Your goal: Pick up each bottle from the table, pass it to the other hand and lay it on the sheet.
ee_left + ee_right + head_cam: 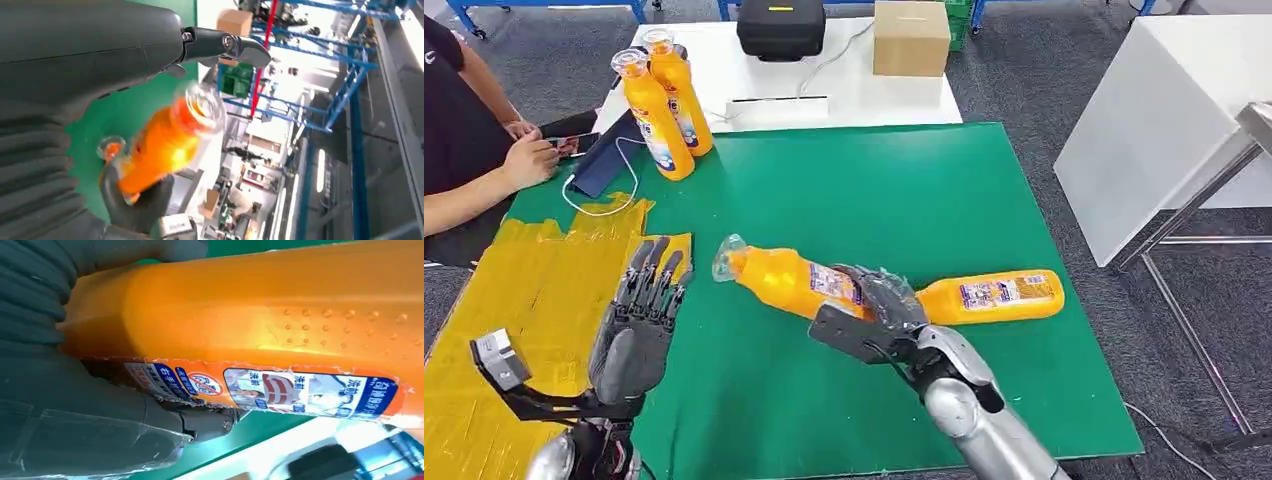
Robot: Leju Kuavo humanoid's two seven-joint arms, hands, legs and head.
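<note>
My right hand (871,312) grips an orange bottle (786,281) around its labelled middle, its clear cap (728,257) pointing toward my left hand. Up close, the bottle's label (280,390) lies against my right hand (75,390). My left hand (641,318) is open with fingers stretched forward, at the edge where the yellow sheet (504,300) meets the green mat (844,200), a short gap from the cap. From the left wrist, the bottle (165,142) looks blurred beyond my left hand (90,55). A second orange bottle (994,296) lies on the mat behind my right hand. Two more (656,120) (681,92) stand upright at the back left.
A person (464,150) sits at the left edge holding a phone (574,145), with a dark case and white cable (604,170) beside the sheet. Behind the mat a white table carries a black case (781,28) and a cardboard box (911,37). Another white table (1164,130) stands to the right.
</note>
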